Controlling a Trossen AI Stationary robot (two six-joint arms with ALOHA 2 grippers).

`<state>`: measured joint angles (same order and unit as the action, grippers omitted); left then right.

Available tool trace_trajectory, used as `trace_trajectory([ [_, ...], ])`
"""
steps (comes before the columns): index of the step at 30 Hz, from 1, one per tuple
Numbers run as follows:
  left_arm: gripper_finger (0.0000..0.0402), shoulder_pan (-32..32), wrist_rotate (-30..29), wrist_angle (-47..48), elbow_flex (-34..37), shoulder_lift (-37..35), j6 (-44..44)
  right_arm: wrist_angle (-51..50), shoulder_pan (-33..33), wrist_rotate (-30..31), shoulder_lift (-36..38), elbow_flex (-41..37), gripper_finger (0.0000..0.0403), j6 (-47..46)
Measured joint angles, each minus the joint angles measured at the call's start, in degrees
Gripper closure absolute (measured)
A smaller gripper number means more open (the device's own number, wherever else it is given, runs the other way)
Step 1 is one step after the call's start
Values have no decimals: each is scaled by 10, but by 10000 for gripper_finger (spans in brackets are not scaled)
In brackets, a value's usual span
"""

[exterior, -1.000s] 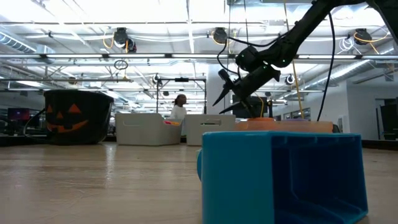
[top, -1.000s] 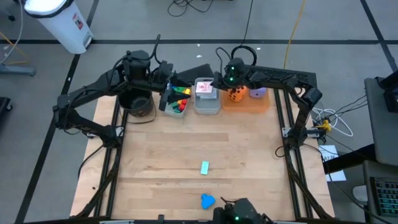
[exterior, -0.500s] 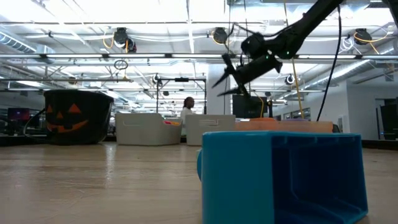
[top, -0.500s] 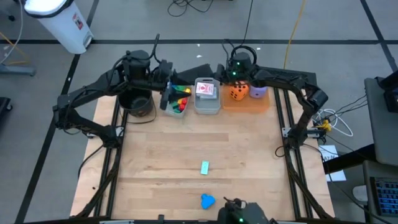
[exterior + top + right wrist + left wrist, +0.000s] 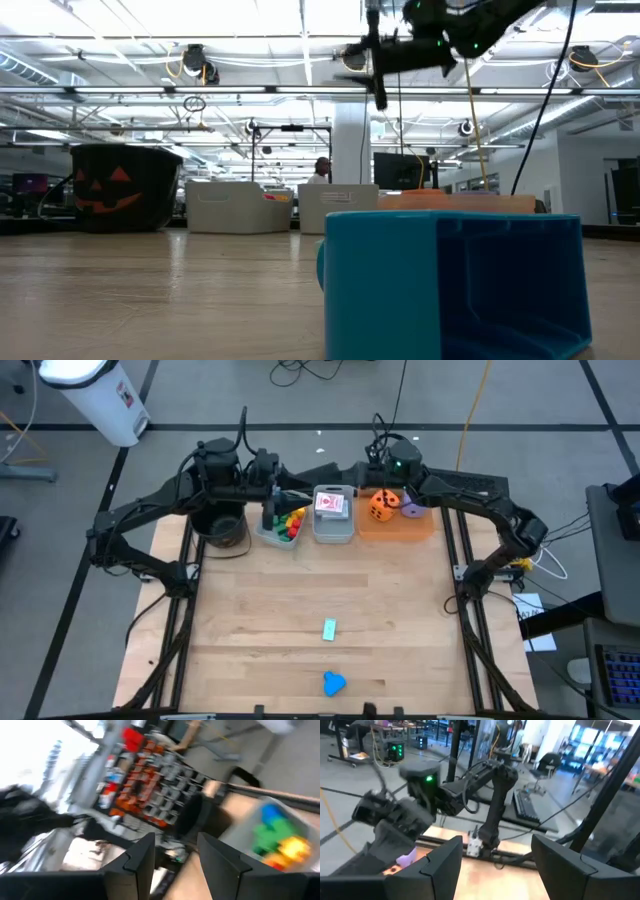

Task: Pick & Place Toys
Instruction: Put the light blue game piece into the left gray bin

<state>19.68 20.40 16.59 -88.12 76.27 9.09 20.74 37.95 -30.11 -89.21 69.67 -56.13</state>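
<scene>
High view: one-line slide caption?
Both arms hover over the bins at the table's far edge; a green card and blue block remain.

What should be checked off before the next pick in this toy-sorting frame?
1. Left gripper empty, fingers apart: ok.
2. Right gripper empty, fingers apart: ok.
3. Both arms lifted at the far edge, away from the loose toys: ok.
4. Light blue block lying free mid-table: ok.
5. Blue block free near the front edge: ok.
6. Orange die resting on the orange tray: ok.
</scene>
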Motion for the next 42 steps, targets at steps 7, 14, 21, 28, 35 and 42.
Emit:
trace_trajectory([
  [7,160,-14,8,-8,0,7,98,80,-81,-11,9,0,261,-37],
  [14,160,-88,-7,19,0,17,123,104,-185,-140,19,-1,261,-8],
  [21,160,-204,-146,31,0,27,165,-155,-294,-90,99,-20,261,180],
  [28,160,-307,-299,35,0,53,220,-408,-410,184,175,-27,261,411],
  [35,160,-367,-324,39,0,121,294,-431,-539,324,176,-26,261,514],
  [42,160,-401,-324,54,0,174,321,-431,-609,414,145,-26,261,520],
])
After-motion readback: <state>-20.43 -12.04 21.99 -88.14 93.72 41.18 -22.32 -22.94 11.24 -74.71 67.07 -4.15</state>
